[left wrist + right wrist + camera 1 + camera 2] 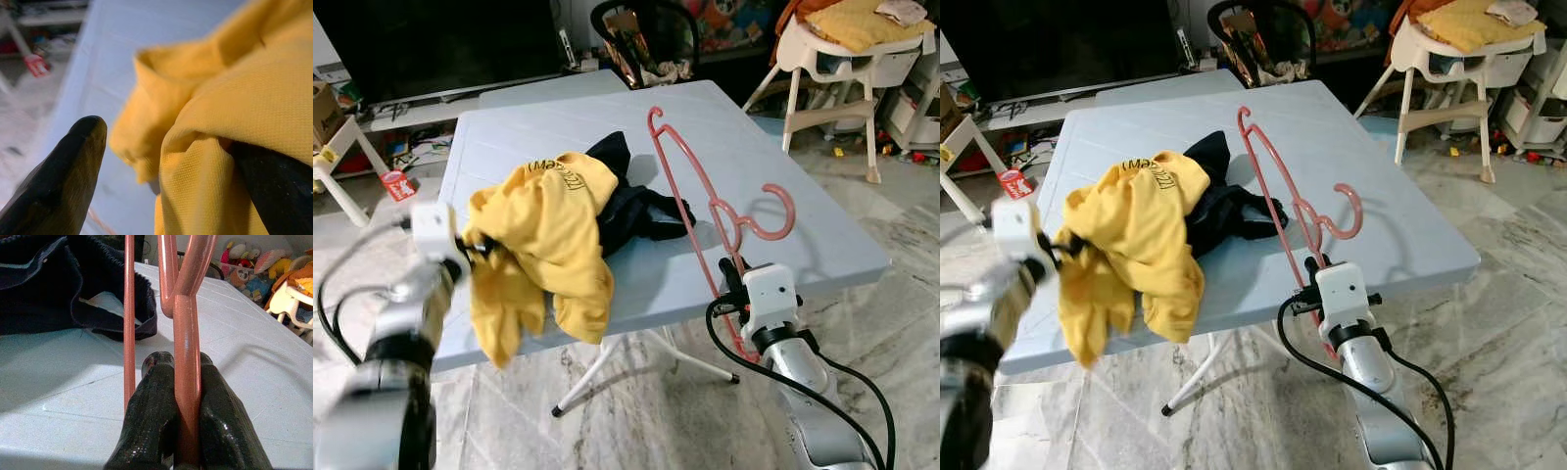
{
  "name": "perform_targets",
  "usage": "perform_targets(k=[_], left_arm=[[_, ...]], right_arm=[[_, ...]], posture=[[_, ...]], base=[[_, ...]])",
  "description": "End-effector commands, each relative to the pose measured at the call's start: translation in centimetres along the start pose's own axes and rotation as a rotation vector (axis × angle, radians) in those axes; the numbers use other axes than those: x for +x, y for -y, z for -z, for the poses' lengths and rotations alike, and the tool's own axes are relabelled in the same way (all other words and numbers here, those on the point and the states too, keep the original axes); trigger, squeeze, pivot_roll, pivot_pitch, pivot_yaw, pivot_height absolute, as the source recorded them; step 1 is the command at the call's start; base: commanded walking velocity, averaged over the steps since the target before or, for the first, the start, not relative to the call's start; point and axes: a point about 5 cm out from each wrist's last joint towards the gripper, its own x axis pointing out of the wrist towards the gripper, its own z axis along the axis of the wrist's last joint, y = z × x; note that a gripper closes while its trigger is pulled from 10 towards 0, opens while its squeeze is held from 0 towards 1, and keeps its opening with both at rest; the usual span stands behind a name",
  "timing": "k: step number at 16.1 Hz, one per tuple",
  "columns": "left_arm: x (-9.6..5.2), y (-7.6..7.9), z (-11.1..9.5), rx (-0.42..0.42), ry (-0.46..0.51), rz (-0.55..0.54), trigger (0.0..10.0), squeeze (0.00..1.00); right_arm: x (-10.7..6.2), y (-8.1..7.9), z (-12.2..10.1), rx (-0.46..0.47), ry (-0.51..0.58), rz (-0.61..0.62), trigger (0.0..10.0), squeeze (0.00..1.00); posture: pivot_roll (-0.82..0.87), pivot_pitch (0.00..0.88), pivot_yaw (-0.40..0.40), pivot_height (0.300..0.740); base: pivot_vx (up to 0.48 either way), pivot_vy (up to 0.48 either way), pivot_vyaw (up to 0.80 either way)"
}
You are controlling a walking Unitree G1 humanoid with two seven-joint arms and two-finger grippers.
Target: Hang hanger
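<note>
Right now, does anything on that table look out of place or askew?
The yellow shirt is bunched up and spills over the near edge of the table, with one finger of the open left gripper tucked into it. The pink hanger, clamped in the right gripper, is bare. A dark garment lies crumpled beside it.
</note>
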Motion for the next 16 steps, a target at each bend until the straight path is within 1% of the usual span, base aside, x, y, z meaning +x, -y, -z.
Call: perform_targets(k=[1, 2, 3, 4, 5, 6, 8, 9, 10, 11, 12, 13, 14, 15, 16], left_arm=[[0.1, -1.5, -2.1, 0.000, 0.070, -0.083, 10.0, 0.00], [0.2, -1.7, -2.9, -0.007, 0.093, -0.107, 10.0, 0.00], [0.3, -2.2, -4.1, -0.033, 0.120, -0.143, 10.0, 0.00], [0.4, -2.5, -5.2, -0.021, 0.145, -0.172, 10.0, 0.00], [0.5, -2.5, -7.0, -0.040, 0.200, -0.178, 10.0, 0.00], [0.5, -2.4, -8.2, -0.032, 0.241, -0.183, 10.0, 0.00], [0.6, -1.7, -10.2, -0.041, 0.297, -0.148, 10.0, 0.00], [0.8, -1.0, -10.5, -0.041, 0.307, -0.118, 10.0, 0.00], [0.9, -0.4, -10.1, -0.007, 0.297, -0.083, 10.0, 0.00], [1.1, 0.2, -8.9, 0.063, 0.265, -0.039, 10.0, 0.00], [1.1, 0.8, -7.0, 0.117, 0.232, 0.008, 10.0, 0.00], [0.9, 0.8, -5.4, 0.121, 0.205, 0.024, 10.0, 0.00], [0.7, 0.6, -3.6, 0.102, 0.162, 0.036, 10.0, 0.00], [0.2, 0.4, -0.3, 0.080, 0.066, 0.060, 10.0, 0.00], [-0.2, 0.5, 1.3, 0.061, 0.033, 0.088, 10.0, 0.55]], right_arm=[[0.1, -0.2, 0.2, 0.003, -0.021, -0.002, 10.0, 0.00], [0.0, -0.3, 0.1, 0.004, -0.020, -0.003, 10.0, 0.00], [0.0, -0.3, 0.1, 0.004, -0.020, -0.005, 10.0, 0.00], [0.0, -0.4, 0.1, 0.005, -0.021, -0.006, 10.0, 0.00], [0.0, -0.3, 0.1, 0.004, -0.019, -0.006, 10.0, 0.00], [0.0, -0.3, 0.0, 0.004, -0.018, -0.004, 10.0, 0.00], [0.0, -0.3, 0.0, 0.004, -0.019, -0.002, 10.0, 0.00], [0.0, -0.4, 0.1, 0.006, -0.020, -0.003, 10.0, 0.00], [-0.1, -0.5, 0.1, 0.008, -0.022, -0.004, 10.0, 0.00], [-0.1, -0.6, 0.1, 0.011, -0.023, -0.004, 10.0, 0.00], [-0.2, -0.6, 0.2, 0.013, -0.025, -0.005, 10.0, 0.00], [-0.2, -0.7, 0.3, 0.015, -0.027, -0.007, 10.0, 0.00], [-0.3, -0.7, 0.3, 0.014, -0.030, -0.012, 10.0, 0.00], [-0.2, -0.7, 0.4, 0.011, -0.033, -0.020, 10.0, 0.00], [-0.1, -0.7, 0.4, 0.010, -0.033, -0.021, 10.0, 0.00]], posture=[[-0.12, 0.051, 0.066, 0.740], [-0.12, 0.052, 0.065, 0.740], [-0.12, 0.055, 0.066, 0.740], [-0.12, 0.056, 0.066, 0.740], [-0.12, 0.057, 0.067, 0.740], [-0.13, 0.058, 0.068, 0.740], [-0.12, 0.059, 0.072, 0.740], [-0.12, 0.058, 0.076, 0.740], [-0.12, 0.058, 0.079, 0.740], [-0.12, 0.056, 0.080, 0.740], [-0.12, 0.056, 0.081, 0.740], [-0.12, 0.055, 0.080, 0.740], [-0.12, 0.055, 0.080, 0.740], [-0.11, 0.054, 0.076, 0.740], [-0.11, 0.053, 0.073, 0.740]], base=[[0.000, 0.000, 0.00], [0.000, 0.000, 0.00], [0.000, 0.000, 0.00], [0.000, 0.000, 0.00], [0.000, 0.000, 0.00], [0.000, 0.000, 0.00], [0.000, 0.000, 0.00], [0.000, 0.000, 0.00], [0.000, 0.000, 0.00], [0.000, 0.000, 0.00], [0.000, 0.000, 0.00], [0.000, 0.000, 0.00], [0.000, 0.000, 0.00], [0.000, 0.000, 0.00], [0.000, 0.000, 0.00]])
